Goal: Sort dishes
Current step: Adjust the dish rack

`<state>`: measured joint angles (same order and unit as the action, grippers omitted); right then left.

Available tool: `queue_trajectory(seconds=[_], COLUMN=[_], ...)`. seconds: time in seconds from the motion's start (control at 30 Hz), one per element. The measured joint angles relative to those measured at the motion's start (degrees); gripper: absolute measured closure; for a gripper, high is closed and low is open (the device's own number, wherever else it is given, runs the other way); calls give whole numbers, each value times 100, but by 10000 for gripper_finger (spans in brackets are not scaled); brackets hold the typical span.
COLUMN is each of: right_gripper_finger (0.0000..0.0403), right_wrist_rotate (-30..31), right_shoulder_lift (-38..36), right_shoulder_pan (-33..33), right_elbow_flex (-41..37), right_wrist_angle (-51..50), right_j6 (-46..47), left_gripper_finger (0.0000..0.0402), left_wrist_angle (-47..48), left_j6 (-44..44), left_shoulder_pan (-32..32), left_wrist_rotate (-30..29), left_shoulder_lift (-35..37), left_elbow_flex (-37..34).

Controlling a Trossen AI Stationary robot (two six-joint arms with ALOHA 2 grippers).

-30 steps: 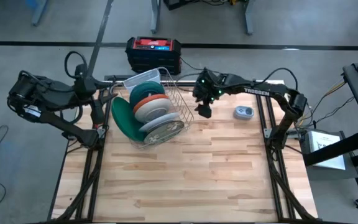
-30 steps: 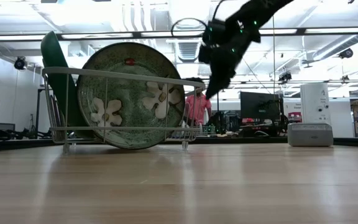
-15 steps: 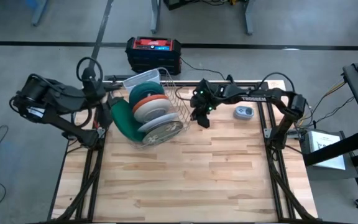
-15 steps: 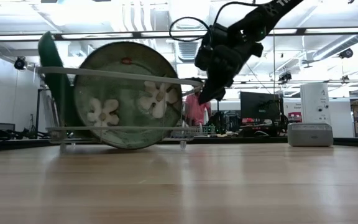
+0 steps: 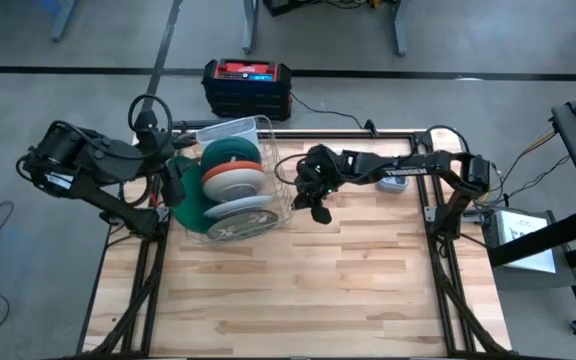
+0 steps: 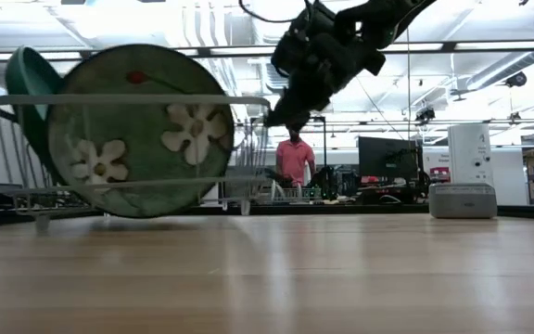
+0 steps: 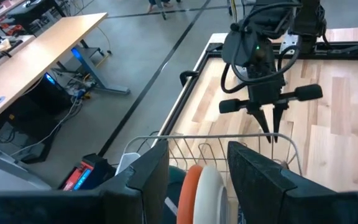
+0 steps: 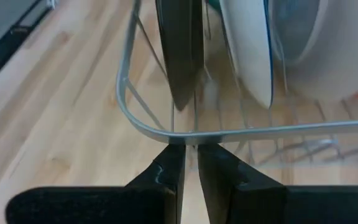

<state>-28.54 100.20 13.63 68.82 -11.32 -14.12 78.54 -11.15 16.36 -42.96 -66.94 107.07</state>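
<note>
1. Dishes stand on edge in the rack, just ahead of your right gripper.
2. Right gripper: fingers nearly shut, pushing against the rack's rim wire; no dish held.
3. Keep that push firm and move slowly, so the rack doesn't tip.
4. Left gripper: partly open, empty, hovering over the dish tops at the far side.

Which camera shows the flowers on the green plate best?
The low view: the flowered green plate faces it, standing in the wire rack. The high view shows it foreshortened. The right wrist view shows its edge only. The left wrist view hides it.
</note>
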Motion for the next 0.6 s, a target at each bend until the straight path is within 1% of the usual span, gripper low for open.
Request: queue_trajectory(seconds=[0.13,0.37,0.6], right_gripper_finger=[374,375,379], right_wrist_rotate=[129,321,350], right_shoulder_lift=[131,453,662], right_shoulder_pan=[-147,-414,-627], right_elbow_flex=[4,4,10], right_wrist_angle=[427,624,1106], right_j6=[200,506,532], left_gripper_finger=[247,247,247], left_wrist_angle=[0,-2,-4], left_j6=[-74,-232,-387], left_shoulder_pan=[0,0,0], left_wrist_rotate=[2,49,52], left_shoulder_lift=[-4,-41,-80], left_elbow_flex=[0,0,0])
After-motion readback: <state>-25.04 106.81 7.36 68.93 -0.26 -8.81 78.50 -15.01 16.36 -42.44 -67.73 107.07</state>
